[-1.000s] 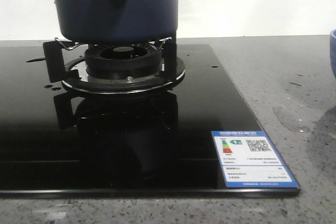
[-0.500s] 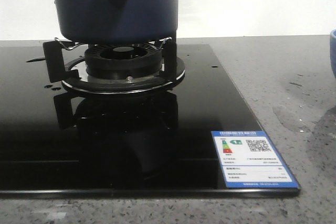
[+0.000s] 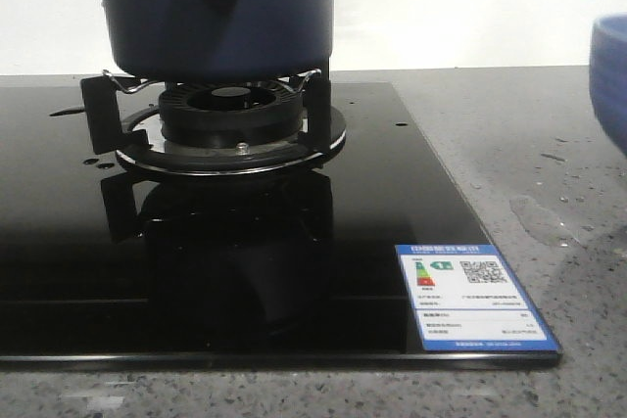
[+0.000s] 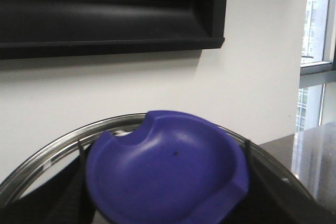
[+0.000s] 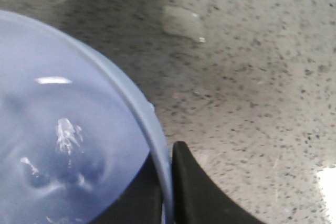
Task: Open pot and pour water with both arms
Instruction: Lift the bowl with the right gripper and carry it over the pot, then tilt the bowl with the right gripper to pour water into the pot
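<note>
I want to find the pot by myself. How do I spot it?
Look for the shiny black stove top. On the burner stand at its back sits the pot. It is big and dark navy with a holed handle stub, unlike the paler blue bowl at far right.

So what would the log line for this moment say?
pot: on burner | left end effector: holding lid | right end effector: gripping bowl of water | pour: pending

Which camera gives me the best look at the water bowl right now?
Right wrist view: the bowl fills the left of the frame, water inside, a finger at its rim. Front view catches only its edge at the right. Left wrist view doesn't show it.
</note>
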### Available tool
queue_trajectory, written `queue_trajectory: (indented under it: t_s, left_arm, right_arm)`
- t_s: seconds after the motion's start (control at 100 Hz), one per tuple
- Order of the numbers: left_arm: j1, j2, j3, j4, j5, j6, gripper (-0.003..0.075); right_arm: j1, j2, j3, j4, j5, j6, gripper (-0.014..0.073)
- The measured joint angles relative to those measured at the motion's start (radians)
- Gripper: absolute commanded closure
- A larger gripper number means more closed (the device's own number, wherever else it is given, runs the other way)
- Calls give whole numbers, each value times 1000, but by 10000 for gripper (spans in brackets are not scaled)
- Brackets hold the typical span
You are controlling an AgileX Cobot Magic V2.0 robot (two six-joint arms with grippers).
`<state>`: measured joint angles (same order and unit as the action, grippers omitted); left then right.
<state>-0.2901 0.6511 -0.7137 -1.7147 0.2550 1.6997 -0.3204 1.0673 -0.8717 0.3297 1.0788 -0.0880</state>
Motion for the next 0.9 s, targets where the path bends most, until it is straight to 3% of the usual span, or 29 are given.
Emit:
queue_trajectory:
  t_s: [0.41, 0.9]
  left_arm:
    - [0, -18, 0, -31, -21, 0, 396]
    - [0, -32, 0, -40, -48, 0, 396]
  right_arm:
    - [35, 92, -389, 99, 170, -2, 653]
    - [372, 478, -975, 115, 194, 88, 651]
